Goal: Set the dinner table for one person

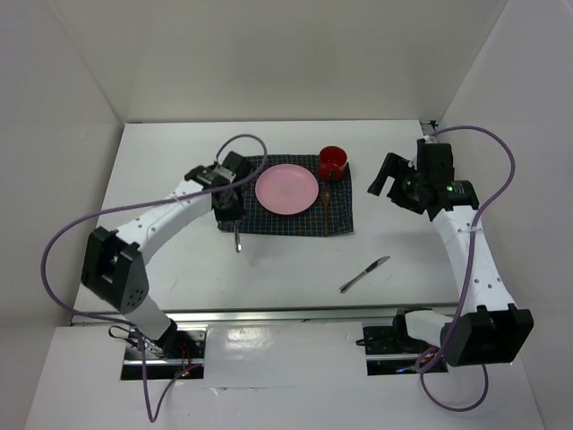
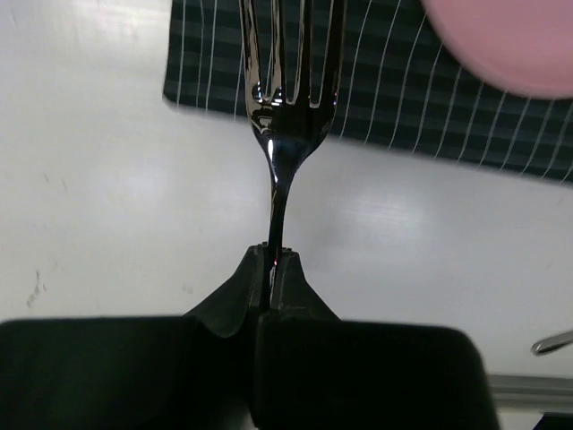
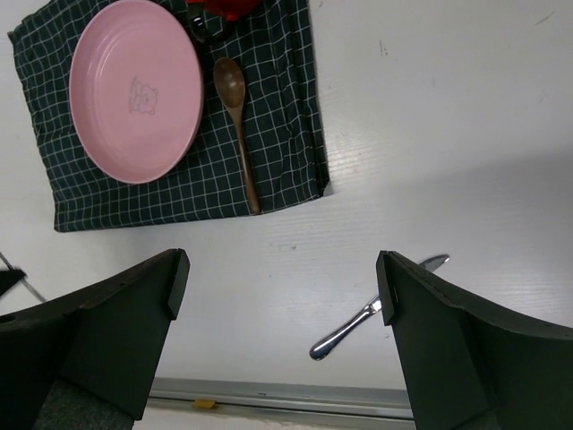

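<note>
My left gripper is shut on a metal fork, pinching its thin neck at the left edge of the dark checked placemat. The tines lie over the cloth; the handle end pokes out toward the near side above the white dinner table. On the placemat lie a pink plate, a red cup and a wooden spoon. A metal knife lies on the table right of the mat. My right gripper hangs open and empty above the table, right of the cup.
A metal rail runs along the table's near edge, just beyond the knife. White walls close in the table at the back and on both sides. Purple cables loop off both arms.
</note>
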{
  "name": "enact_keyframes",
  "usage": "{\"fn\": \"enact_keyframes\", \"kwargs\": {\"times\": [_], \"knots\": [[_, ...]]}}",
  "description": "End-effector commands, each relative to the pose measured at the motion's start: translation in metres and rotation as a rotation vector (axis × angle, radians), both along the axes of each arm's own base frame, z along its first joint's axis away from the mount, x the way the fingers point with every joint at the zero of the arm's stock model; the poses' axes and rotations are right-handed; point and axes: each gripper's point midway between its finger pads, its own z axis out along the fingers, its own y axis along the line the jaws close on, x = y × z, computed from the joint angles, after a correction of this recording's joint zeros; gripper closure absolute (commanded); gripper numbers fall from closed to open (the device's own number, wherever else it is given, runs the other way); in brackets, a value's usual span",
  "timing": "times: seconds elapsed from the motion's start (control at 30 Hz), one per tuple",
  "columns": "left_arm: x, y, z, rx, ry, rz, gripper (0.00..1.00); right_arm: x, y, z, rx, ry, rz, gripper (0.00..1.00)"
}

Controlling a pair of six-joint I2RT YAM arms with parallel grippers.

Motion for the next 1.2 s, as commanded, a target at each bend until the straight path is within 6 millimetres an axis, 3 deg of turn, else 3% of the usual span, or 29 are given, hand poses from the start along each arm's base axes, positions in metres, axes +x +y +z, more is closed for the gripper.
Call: {"fn": "enact_keyframes", "kwargs": {"times": [0.0,0.03,0.07,0.23,0.27,0.3,0.37,0.4,0.57,0.7,0.73,0.83,0.9,0.97,1.03,1.17], "knots": [[0.041,0.008,0.005,0.054,0.011,-0.073,1.00,0.015,0.007,0.015,0.051,-0.058,0.012,0.01],[0.055,0.011,-0.011,0.082,0.047,-0.079,1.00,0.016,0.007,0.012,0.051,-0.049,0.012,0.01],[0.076,0.004,0.000,0.062,0.011,-0.088,1.00,0.014,0.007,0.008,0.051,-0.038,0.012,0.01],[0.129,-0.001,-0.028,0.112,0.067,-0.118,1.00,0.005,0.000,-0.004,0.015,0.004,-0.012,0.01],[0.144,-0.009,-0.024,0.094,0.039,-0.130,1.00,0.005,0.000,-0.004,0.015,0.004,-0.012,0.01],[0.148,-0.007,-0.046,0.102,0.089,-0.124,1.00,0.001,-0.004,-0.006,-0.001,0.010,-0.028,0.01],[0.158,-0.009,-0.053,0.091,0.095,-0.119,1.00,-0.002,-0.007,-0.005,-0.016,0.007,-0.030,0.01],[0.157,-0.006,-0.067,0.112,0.121,-0.116,1.00,-0.005,-0.007,-0.007,-0.016,0.024,-0.030,0.01],[0.177,-0.005,-0.088,0.066,0.115,-0.107,1.00,-0.027,-0.011,-0.007,-0.026,0.041,-0.051,0.01],[0.184,0.001,-0.089,0.175,0.098,-0.106,0.99,-0.048,-0.011,-0.041,-0.010,0.147,-0.090,0.01],[0.185,-0.005,-0.086,0.172,0.085,-0.116,0.95,-0.052,-0.011,-0.045,-0.003,0.157,-0.100,0.01],[0.180,-0.007,-0.082,0.155,0.094,-0.123,0.69,-0.061,-0.008,-0.065,0.042,0.211,-0.157,0.02],[0.174,-0.006,-0.079,0.147,0.096,-0.126,0.65,-0.061,-0.011,-0.066,0.066,0.207,-0.224,0.06],[0.175,-0.007,-0.058,0.134,0.059,-0.124,0.64,-0.060,-0.010,-0.076,0.082,0.212,-0.244,0.12],[0.170,-0.005,-0.048,0.132,0.053,-0.124,0.64,-0.058,-0.010,-0.081,0.108,0.238,-0.298,0.12],[0.164,-0.006,-0.009,0.095,-0.001,-0.128,0.64,-0.062,0.013,-0.115,0.200,0.383,-0.246,0.08]]}}
